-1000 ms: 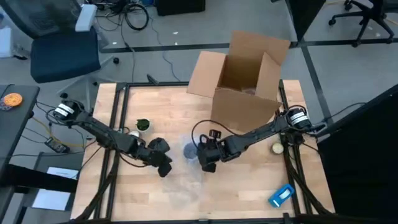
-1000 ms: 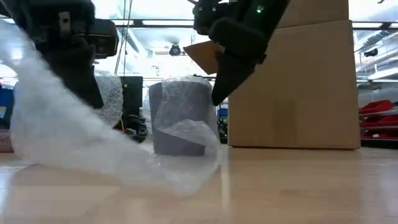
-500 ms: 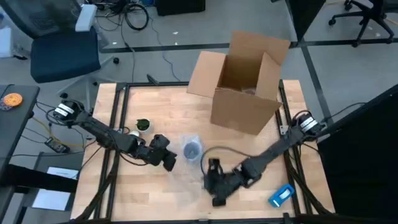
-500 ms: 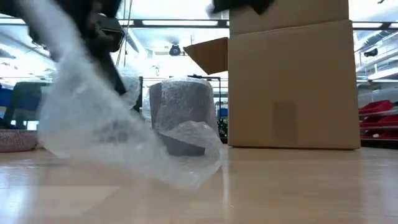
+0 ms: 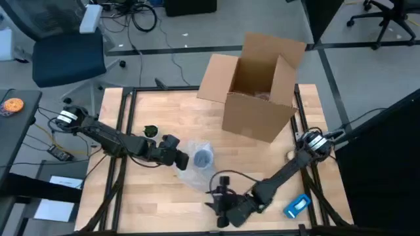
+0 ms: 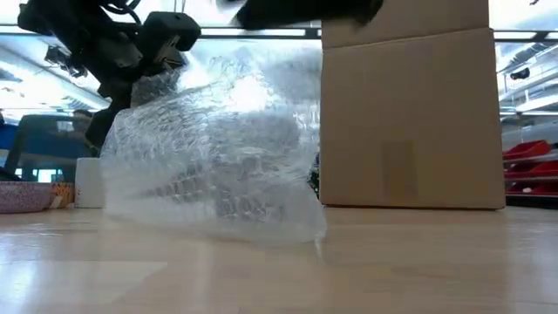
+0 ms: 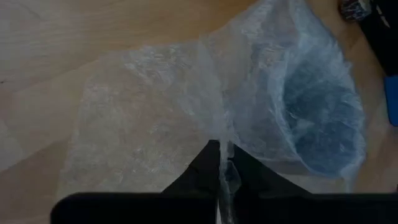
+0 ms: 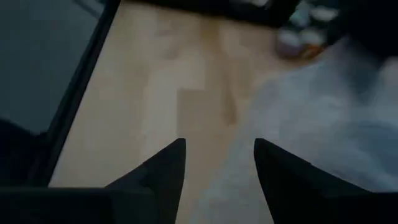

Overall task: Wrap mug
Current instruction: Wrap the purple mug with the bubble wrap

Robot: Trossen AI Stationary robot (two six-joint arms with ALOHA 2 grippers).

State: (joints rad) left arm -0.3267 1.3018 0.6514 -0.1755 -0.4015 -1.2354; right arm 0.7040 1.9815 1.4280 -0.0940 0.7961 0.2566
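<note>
A blue-grey mug [image 5: 203, 157] stands upright at the table's middle, and a clear bubble-wrap sheet [image 5: 195, 176] is drawn up against and over it. In the low view the sheet [image 6: 218, 166] veils the whole mug. My left gripper [image 5: 178, 159] is just left of the mug, shut on the sheet. Near the table's front edge my right gripper [image 5: 220, 208] is open with nothing between its fingers [image 8: 168, 168]; the sheet's near part [image 8: 323, 124] lies beyond them. My left gripper pinches a gathered edge of the bubble wrap [image 7: 222, 148] between its two fingers; one layer or several, I cannot tell. It comes from the table's left, slanting down. The held part is raised off the table against the mug [image 7: 323, 118]; the sheet's near part [image 5: 197, 180] lies on the wood.
An open cardboard box [image 5: 256, 85] stands at the back right. A small green thing [image 5: 150, 132] and a white cup [image 6: 89, 181] sit at the left. A blue item [image 5: 296, 206] lies front right and a small pale ball [image 5: 291, 156] by the right rail.
My right gripper has left the mug and gone toward the table's near edge. My left gripper has moved right, toward the mug, carrying the bubble wrap. The sheet, which trailed low on the table, now stands raised over the mug and hides it in the low view.
</note>
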